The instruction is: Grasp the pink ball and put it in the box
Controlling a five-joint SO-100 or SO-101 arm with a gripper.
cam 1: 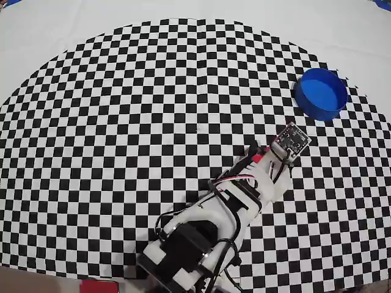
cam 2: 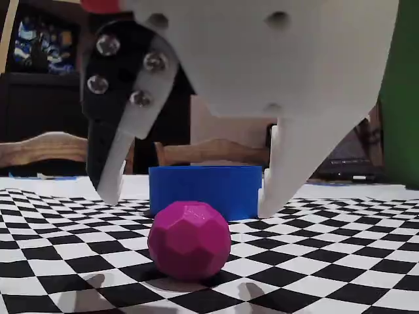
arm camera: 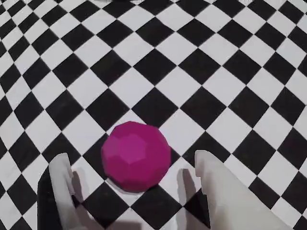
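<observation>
My claw (arm camera: 132, 184) is spread wide and holds nothing, its fingers straddling the ball (arm camera: 136, 156), which sits on the checkered tabletop (arm camera: 201, 72) just toward 12 o'clock in the wrist view. I judge a short descent centres it. The box (cam 1: 321, 92) waits at 1 o'clock overhead.

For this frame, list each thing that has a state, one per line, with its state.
pink ball: resting on the checkered mat, not gripped, between the open jaws.
box: upright on the mat, looks empty in the overhead view, apart from the arm.
gripper: open, low over the mat, one finger on each side of the ball, with gaps showing.
</observation>
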